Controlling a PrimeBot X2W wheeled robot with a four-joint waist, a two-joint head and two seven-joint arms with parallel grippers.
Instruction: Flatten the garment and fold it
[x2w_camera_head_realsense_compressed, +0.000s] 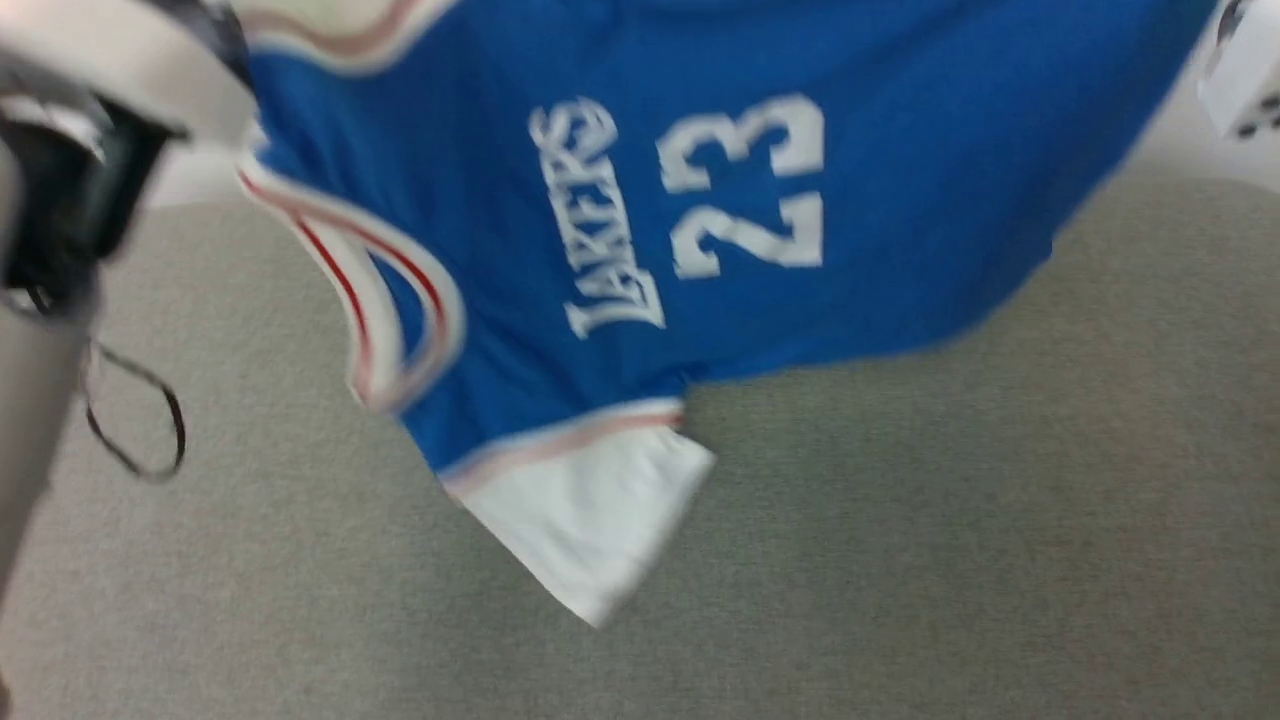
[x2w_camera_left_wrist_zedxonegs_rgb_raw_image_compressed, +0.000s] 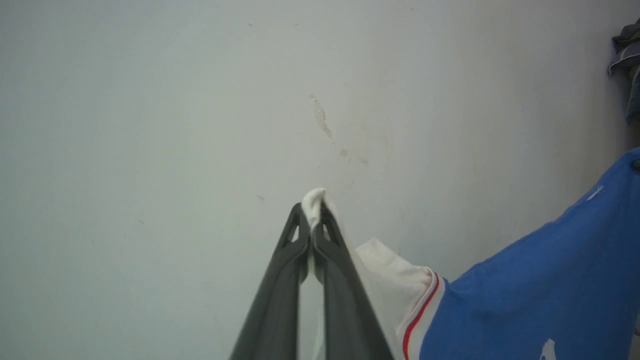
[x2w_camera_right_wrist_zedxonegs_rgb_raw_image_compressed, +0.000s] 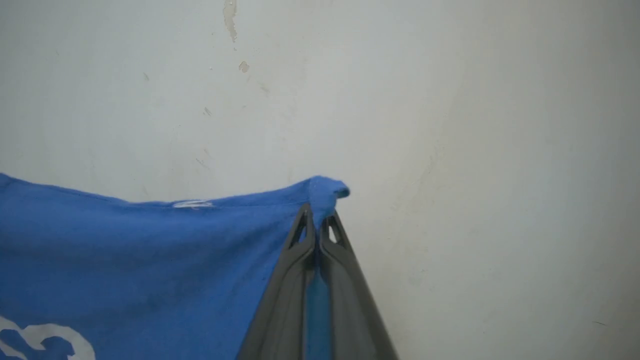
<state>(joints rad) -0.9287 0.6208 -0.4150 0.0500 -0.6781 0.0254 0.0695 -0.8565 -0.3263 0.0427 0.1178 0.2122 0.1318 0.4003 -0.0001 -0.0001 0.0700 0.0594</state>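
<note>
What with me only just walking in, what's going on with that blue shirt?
The robot is holding the garment up between its two arms. The left gripper is shut on a pinch of its white fabric, the right gripper on a blue edge. The shirt hangs spread over the grey surface, one white sleeve dangling, so it is neither laid flat nor folded yet.

You face a pale grey-white painted wall (x2w_camera_left_wrist_zedxonegs_rgb_raw_image_compressed: 150, 100), softly and evenly lit. A flaked patch of chipped paint (x2w_camera_left_wrist_zedxonegs_rgb_raw_image_compressed: 320, 117) sits near its middle, with smaller specks beside it. Below you spreads a flat grey-beige woven fabric surface (x2w_camera_head_realsense_compressed: 900, 550), blurred. A dark crumpled bundle of cloth (x2w_camera_left_wrist_zedxonegs_rgb_raw_image_compressed: 627, 45) shows at the upper right corner of your left wrist view.
</note>
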